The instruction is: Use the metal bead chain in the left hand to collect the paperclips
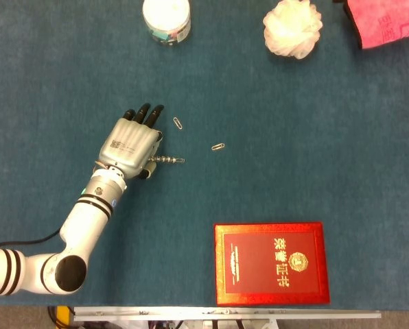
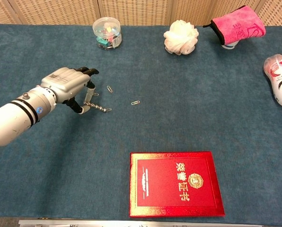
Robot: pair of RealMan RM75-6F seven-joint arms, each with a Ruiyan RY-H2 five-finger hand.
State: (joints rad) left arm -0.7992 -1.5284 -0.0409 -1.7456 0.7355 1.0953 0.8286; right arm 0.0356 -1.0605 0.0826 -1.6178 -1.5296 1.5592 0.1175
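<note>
My left hand (image 1: 132, 144) lies palm down on the blue table and pinches a short metal bead chain (image 1: 167, 160), which stretches to the right along the cloth. In the chest view the left hand (image 2: 70, 85) holds the chain (image 2: 99, 107) the same way. One paperclip (image 1: 179, 123) lies just right of the fingertips, and another paperclip (image 1: 218, 147) lies further right, apart from the chain. Both paperclips show in the chest view, the near one (image 2: 110, 89) and the far one (image 2: 136, 102). The chain's tip seems to touch a further clip. The right hand is out of sight.
A clear jar (image 1: 167, 19) with coloured clips stands at the back. A white mesh puff (image 1: 292, 27) and a pink cloth (image 1: 386, 24) lie at the back right. A red booklet (image 1: 271, 263) lies near the front edge. A bottle (image 2: 280, 85) lies at the far right.
</note>
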